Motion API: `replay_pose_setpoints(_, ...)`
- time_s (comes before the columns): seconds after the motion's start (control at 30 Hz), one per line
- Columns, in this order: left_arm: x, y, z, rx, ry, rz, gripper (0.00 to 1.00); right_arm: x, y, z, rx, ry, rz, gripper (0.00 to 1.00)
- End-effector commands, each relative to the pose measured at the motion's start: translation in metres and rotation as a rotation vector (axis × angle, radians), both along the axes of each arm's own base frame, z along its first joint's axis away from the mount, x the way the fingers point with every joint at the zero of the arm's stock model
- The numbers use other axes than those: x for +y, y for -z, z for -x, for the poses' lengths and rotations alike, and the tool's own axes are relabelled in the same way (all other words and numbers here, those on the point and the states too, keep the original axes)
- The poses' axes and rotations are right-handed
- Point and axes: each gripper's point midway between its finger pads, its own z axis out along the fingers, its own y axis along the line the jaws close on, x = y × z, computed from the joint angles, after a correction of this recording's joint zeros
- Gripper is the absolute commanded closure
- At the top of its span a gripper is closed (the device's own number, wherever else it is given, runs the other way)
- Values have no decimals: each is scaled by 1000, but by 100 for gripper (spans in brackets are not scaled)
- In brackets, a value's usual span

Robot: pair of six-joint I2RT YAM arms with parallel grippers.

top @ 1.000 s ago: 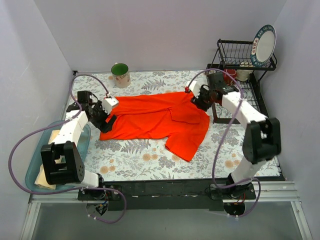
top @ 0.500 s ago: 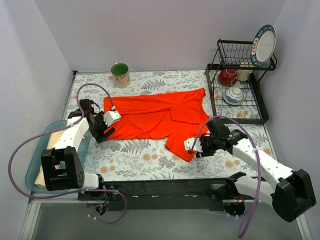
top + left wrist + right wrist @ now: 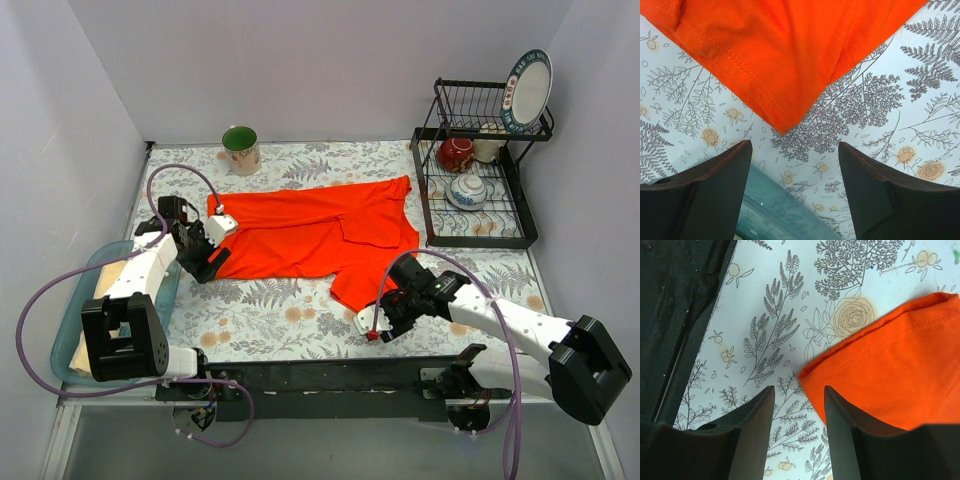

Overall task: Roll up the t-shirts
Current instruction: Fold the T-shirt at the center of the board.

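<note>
Right gripper (image 3: 799, 390) moved lower-centre — jaws part-open, empty; left gripper (image 3: 795, 150) wide, empty — beside orange t-shirt (image 3: 310, 235) corner.

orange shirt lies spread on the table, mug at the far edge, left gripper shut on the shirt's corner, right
Not quite: the left gripper is open, not shut on the corner. The left wrist view shows its jaws apart, with the orange shirt's corner lying on the table ahead of them. The rest holds: the shirt is spread and the mug sits at the far edge.
</note>
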Motion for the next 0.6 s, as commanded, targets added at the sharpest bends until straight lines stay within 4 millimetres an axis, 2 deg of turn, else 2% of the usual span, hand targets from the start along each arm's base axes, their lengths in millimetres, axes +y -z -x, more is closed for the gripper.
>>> replay_pose_setpoints(0.0,2,-13,-12,-43,-36,-8,31,5,8,-4,-42,-52,-10,49)
replay_pose_setpoints(0.17,3,-10,-9,-21,-37,-9,30,3,19,-6,-46,-44,5,52)
replay_pose_setpoints(0.37,12,-2,-10,-23,-9,-66,29,5,30,-11,-35,-9,21,56)
replay_pose_setpoints(0.47,14,2,-11,-10,13,-80,29,6,32,-12,-39,4,23,63)
replay_pose_setpoints(0.5,14,4,-11,-1,20,-80,29,4,34,-11,-37,4,29,74)
replay_pose_setpoints(0.57,13,5,-10,10,31,-75,29,2,34,-9,-24,12,45,86)
